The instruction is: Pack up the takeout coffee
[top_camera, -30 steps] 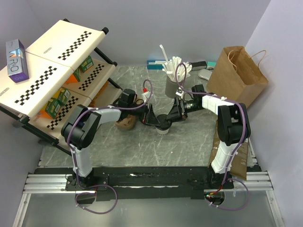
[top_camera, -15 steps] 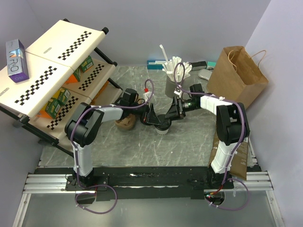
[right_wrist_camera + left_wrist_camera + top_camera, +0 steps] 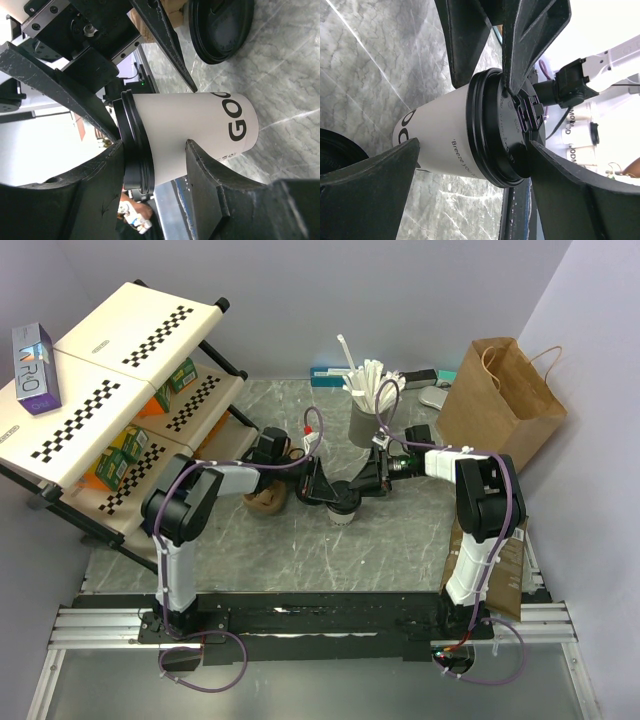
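Note:
The takeout coffee [image 3: 343, 512], a white paper cup with its black lid [image 3: 505, 135] on, stands on the marble table between both arms. My left gripper [image 3: 325, 490] reaches in from the left and is open; in the left wrist view its fingers [image 3: 475, 147] span the cup from base to lid. My right gripper [image 3: 357, 488] comes in from the right and is partly closed. In the right wrist view [image 3: 154, 145] one finger lies over the lid top [image 3: 132, 145] and the other beside the cup wall [image 3: 200, 125], either side of the lid rim.
A brown pulp carrier [image 3: 266, 502] sits just left of the cup, and a loose black lid [image 3: 220, 30] lies nearby. A grey cup of white sticks [image 3: 366, 420] stands behind. A brown paper bag [image 3: 500, 390] is at back right, a checkered rack [image 3: 130, 390] at left.
My right jaws have narrowed around the lid rim, and the right wrist has shifted slightly. The left jaws have narrowed a little. The cup has stayed in place.

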Controlling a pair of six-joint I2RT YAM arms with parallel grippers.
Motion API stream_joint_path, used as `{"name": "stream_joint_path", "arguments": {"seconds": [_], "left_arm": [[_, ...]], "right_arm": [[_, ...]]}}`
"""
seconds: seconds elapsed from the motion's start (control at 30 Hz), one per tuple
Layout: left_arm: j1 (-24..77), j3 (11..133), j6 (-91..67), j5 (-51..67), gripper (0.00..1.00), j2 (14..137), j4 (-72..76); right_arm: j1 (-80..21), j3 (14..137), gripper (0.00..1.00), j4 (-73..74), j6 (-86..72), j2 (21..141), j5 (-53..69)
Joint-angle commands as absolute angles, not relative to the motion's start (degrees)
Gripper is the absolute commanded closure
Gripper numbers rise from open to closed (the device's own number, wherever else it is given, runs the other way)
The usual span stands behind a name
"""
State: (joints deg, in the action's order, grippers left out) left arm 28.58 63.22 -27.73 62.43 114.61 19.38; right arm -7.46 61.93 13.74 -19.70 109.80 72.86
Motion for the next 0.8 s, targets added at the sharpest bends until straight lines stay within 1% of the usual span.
{"name": "stream_joint_path", "arguments": {"seconds": [0.0,0.2,0.3,0.37,0.47,0.57,0.6,0.7,0.77], "left_arm": [[28.4,60.9,-24.2,56.5,0.08,120.0,17.5],[28.5,62.7,-20.4,53.4,0.09,121.4,14.0],[28.5,64.0,-18.7,53.2,0.09,120.9,12.4],[28.5,64.2,-18.6,55.3,0.08,119.8,12.8],[28.5,64.3,-19.4,58.9,0.05,117.0,15.8],[28.5,67.0,-19.8,60.2,0.03,115.1,15.0],[28.5,67.7,-19.8,60.9,0.03,114.8,14.8],[28.5,69.3,-20.4,61.3,0.02,114.0,14.2],[28.5,69.7,-21.3,61.4,0.02,114.2,14.3]], "right_arm": [[-7.5,62.7,0.53,20.0,-19.6,113.2,61.5],[-8.5,62.1,0.55,22.9,-18.0,112.9,56.2],[-9.0,62.5,0.55,23.3,-17.8,113.1,56.1],[-8.9,63.0,0.54,22.6,-17.6,112.9,57.5],[-9.0,63.8,0.52,22.1,-16.0,111.8,60.0],[-9.0,63.4,0.46,20.5,-15.9,109.7,62.7],[-9.0,63.2,0.42,19.7,-15.9,108.6,63.2],[-8.8,62.8,0.34,18.6,-16.0,106.8,64.9],[-8.8,62.7,0.31,17.8,-16.3,106.0,66.4]]}}
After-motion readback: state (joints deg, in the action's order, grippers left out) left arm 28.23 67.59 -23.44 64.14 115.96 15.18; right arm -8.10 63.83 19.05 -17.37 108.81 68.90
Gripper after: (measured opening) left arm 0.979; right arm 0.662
